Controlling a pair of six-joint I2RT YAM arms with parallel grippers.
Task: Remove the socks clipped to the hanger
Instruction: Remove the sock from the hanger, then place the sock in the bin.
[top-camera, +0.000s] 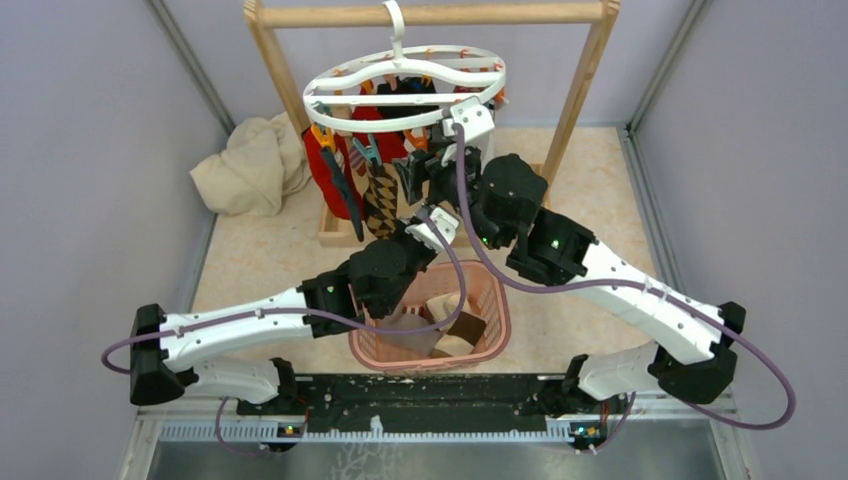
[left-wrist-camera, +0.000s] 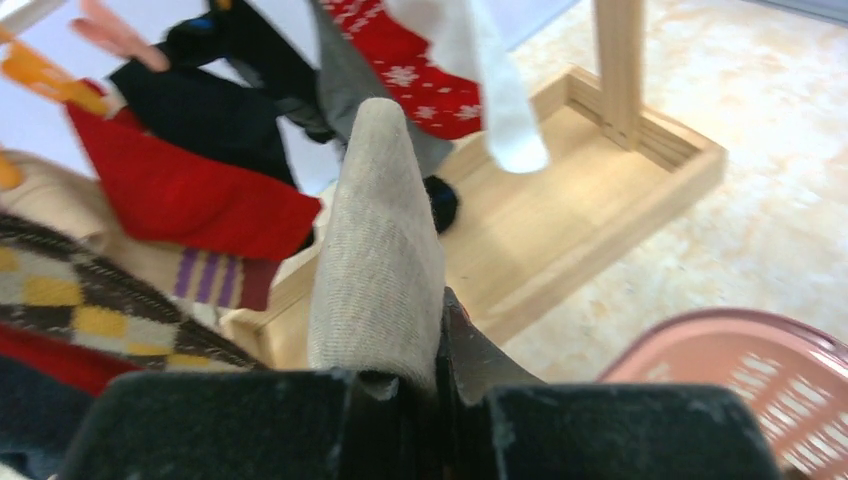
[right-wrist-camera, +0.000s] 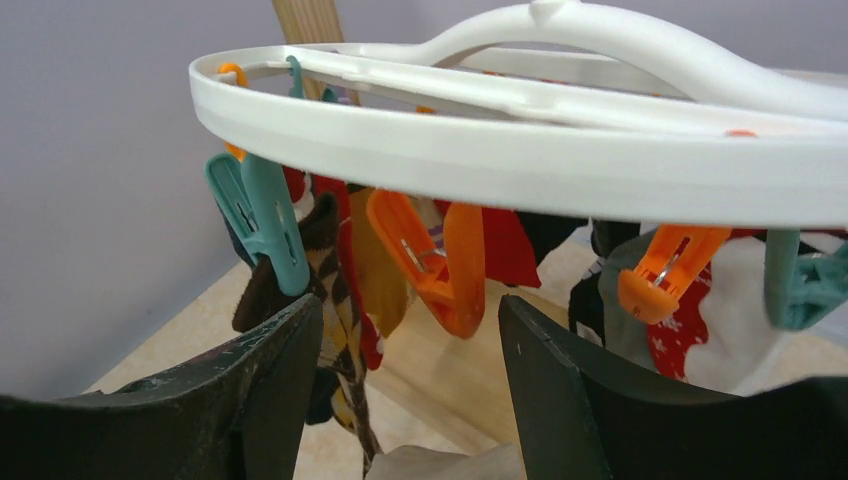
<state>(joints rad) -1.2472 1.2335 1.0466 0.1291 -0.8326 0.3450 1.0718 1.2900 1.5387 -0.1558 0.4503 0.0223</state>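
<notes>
Left jaws pinched on a limp beige sock (left-wrist-camera: 378, 250), which stands up just ahead of them; right jaws spread either side of an orange clip (right-wrist-camera: 440, 265) under the hanger (right-wrist-camera: 500, 165). Light, floppy fabric, I'd say: grab mid-sock, below its clip.

**Enclosure seen from above.** Plain lavender-grey walls (top-camera: 90, 150) close the left, back and right sides, meeting at slim grey metal corner strips (top-camera: 195, 65). The desk (top-camera: 600, 200) has a pale beige, speckled top under soft, even light. A light wooden rail frame (top-camera: 450, 14) stands at the back, with two uprights, a round top bar and a shallow tray-like base (left-wrist-camera: 560, 200) resting on the desk. A crumpled cream cloth (top-camera: 250, 165) lies beside the left upright. A black bar (top-camera: 430, 395) lines the near edge.
</notes>
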